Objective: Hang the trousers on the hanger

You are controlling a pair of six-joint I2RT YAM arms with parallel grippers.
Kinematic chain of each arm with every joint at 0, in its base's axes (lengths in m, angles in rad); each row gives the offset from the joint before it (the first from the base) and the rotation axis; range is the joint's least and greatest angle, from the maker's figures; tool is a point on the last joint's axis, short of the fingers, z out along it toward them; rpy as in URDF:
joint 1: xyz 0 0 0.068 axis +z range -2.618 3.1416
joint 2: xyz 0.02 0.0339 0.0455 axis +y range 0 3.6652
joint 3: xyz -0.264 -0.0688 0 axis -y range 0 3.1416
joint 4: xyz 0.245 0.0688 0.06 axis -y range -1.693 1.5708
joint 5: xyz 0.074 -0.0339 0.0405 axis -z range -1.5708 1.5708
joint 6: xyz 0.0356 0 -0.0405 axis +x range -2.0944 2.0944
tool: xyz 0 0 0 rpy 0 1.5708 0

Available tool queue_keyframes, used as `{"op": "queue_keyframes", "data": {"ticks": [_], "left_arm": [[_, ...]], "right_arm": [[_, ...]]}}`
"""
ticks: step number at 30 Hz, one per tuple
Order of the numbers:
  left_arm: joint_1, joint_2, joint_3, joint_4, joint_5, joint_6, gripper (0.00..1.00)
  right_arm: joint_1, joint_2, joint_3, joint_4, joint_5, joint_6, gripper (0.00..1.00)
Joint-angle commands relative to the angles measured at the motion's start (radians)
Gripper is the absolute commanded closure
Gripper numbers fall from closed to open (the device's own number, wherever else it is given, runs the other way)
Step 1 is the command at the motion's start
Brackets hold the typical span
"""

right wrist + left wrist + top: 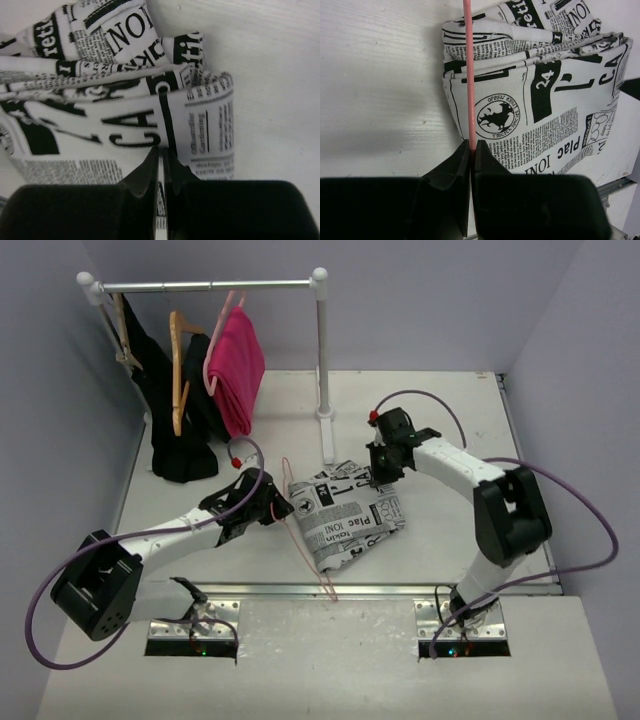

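The newspaper-print trousers (345, 518) lie folded on the table between my arms. The thin pink hanger (300, 540) lies along their left edge, reaching toward the table's front edge. My left gripper (276, 508) is shut on the hanger's wire (469, 75), beside the trousers (535, 100). My right gripper (380, 480) is at the trousers' far right corner, shut on nothing, above the fabric (125, 100).
A clothes rack (322, 350) stands at the back left. Its rail (210, 285) carries wooden hangers (178, 370) with black garments (180, 445) and a pink garment (237, 365). A metal strip (420, 590) edges the table front.
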Motion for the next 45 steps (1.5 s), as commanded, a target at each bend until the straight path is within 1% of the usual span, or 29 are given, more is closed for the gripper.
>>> {"op": "queue_keyframes", "data": {"ticks": [1,2,5,7,8,9,10,13,14,17,20,22,24,25,27,29,31,32,33,34,35,37,38,39,40,41,42,45], "left_arm": [[-0.006,0.031,-0.073,-0.109,0.079,0.159,1.0],[-0.005,0.031,-0.079,-0.099,0.086,0.16,1.0],[-0.007,0.007,-0.122,-0.082,0.136,0.164,1.0],[-0.007,-0.028,-0.14,-0.088,0.135,0.16,1.0],[-0.007,-0.045,-0.144,-0.095,0.134,0.158,1.0],[-0.007,-0.071,-0.148,-0.1,0.134,0.154,1.0],[-0.007,-0.08,-0.15,-0.106,0.135,0.154,1.0],[-0.007,-0.09,-0.144,-0.119,0.138,0.153,1.0],[-0.007,-0.089,-0.144,-0.119,0.135,0.151,1.0],[-0.007,-0.089,-0.158,-0.104,0.131,0.136,1.0],[-0.007,-0.085,-0.175,-0.082,0.14,0.126,1.0],[-0.007,-0.087,-0.179,-0.082,0.157,0.128,1.0],[-0.007,-0.106,-0.184,-0.09,0.166,0.126,1.0],[-0.007,-0.118,-0.189,-0.095,0.172,0.123,1.0],[-0.007,-0.153,-0.198,-0.102,0.18,0.115,1.0],[-0.007,-0.185,-0.205,-0.112,0.191,0.111,1.0],[-0.007,-0.209,-0.21,-0.119,0.198,0.109,1.0],[-0.007,-0.218,-0.212,-0.123,0.202,0.109,1.0],[-0.007,-0.227,-0.215,-0.126,0.207,0.108,1.0],[-0.007,-0.233,-0.216,-0.125,0.212,0.108,1.0],[-0.007,-0.245,-0.216,-0.124,0.216,0.101,1.0],[-0.007,-0.249,-0.203,-0.122,0.233,0.095,1.0],[-0.007,-0.254,-0.18,-0.127,0.239,0.083,1.0],[-0.007,-0.259,-0.161,-0.132,0.244,0.071,1.0],[-0.007,-0.261,-0.154,-0.139,0.243,0.058,1.0],[-0.007,-0.267,-0.13,-0.15,0.24,0.034,1.0],[-0.007,-0.272,-0.116,-0.155,0.235,0.016,1.0],[-0.007,-0.284,-0.073,-0.171,0.204,-0.057,1.0]], "right_arm": [[0.02,0.164,0.048,0.119,-0.142,-0.074,0.94],[0.022,0.203,0.049,0.126,-0.145,-0.079,0.94],[0.032,0.356,0.097,0.072,-0.102,-0.082,0.94],[0.034,0.368,0.084,0.033,-0.059,-0.052,0.94],[0.036,0.347,0.062,0.039,-0.055,-0.025,0.94],[0.05,0.263,0.006,0.08,-0.057,-0.016,0.92],[0.061,0.213,-0.013,0.091,-0.047,0.004,0.88],[0.109,0.051,0.008,0.066,-0.05,0.018,0.78],[0.123,0.022,0.026,0.054,-0.051,0.02,0.76],[0.174,-0.017,0.056,0.043,-0.065,0.021,0.75],[0.196,-0.014,0.043,0.07,-0.049,0.024,0.75],[0.196,0.04,0.048,0.085,-0.016,0.026,0.76],[0.196,0.135,0.077,0.087,0.023,0.014,0.81],[0.196,0.208,0.091,0.083,0.037,0.01,0.85],[0.195,0.294,0.132,0.089,0.067,0.0,0.88],[0.195,0.359,0.181,0.096,0.057,-0.018,0.9],[0.203,0.421,0.258,0.041,0.028,-0.035,0.9],[0.216,0.41,0.269,0.022,0.019,-0.043,0.89],[0.239,0.378,0.266,0.016,0.035,-0.053,0.85],[0.263,0.347,0.252,0.027,0.059,-0.059,0.77],[0.277,0.249,0.211,0.036,0.065,-0.055,0.66],[0.308,0.152,0.179,0.036,0.09,-0.029,0.44],[0.327,0.098,0.164,0.025,0.113,-0.026,0.28],[0.344,0.048,0.152,0.011,0.137,-0.025,0.15],[0.36,0.007,0.151,-0.009,0.16,-0.023,0.12],[0.38,-0.044,0.145,-0.032,0.171,-0.026,0.03],[0.387,-0.072,0.136,-0.041,0.172,-0.026,0.01],[0.428,-0.192,0.075,-0.062,0.187,0.0,0.01]]}}
